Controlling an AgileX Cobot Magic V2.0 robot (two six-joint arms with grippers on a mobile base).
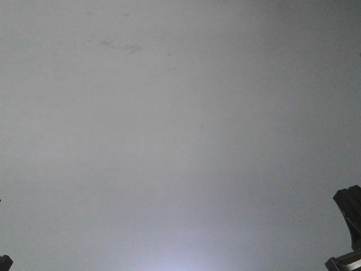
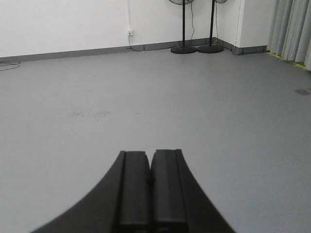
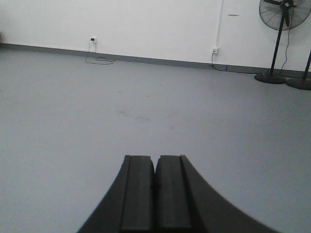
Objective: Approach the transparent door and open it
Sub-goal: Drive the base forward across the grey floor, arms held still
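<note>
The transparent door is out of view in every frame. My left gripper [image 2: 149, 154] is shut and empty, its black jaws pressed together and pointing over bare grey floor. My right gripper [image 3: 155, 158] is also shut and empty, pointing over grey floor toward a white wall. In the front view only the grey floor shows, with a black piece of the right arm [image 1: 350, 226] at the lower right edge and a small dark piece of the left arm [image 1: 4, 262] at the lower left corner.
White wall with grey skirting [image 2: 73, 52] lies far ahead. Two standing fans on round bases [image 2: 183, 48] are at the far right corner, one also showing in the right wrist view [image 3: 277, 43]. Grey curtains [image 2: 294, 29] hang at the right. Wall sockets with cables [image 3: 93, 41]. A scuffed patch marks the floor [image 1: 113, 45].
</note>
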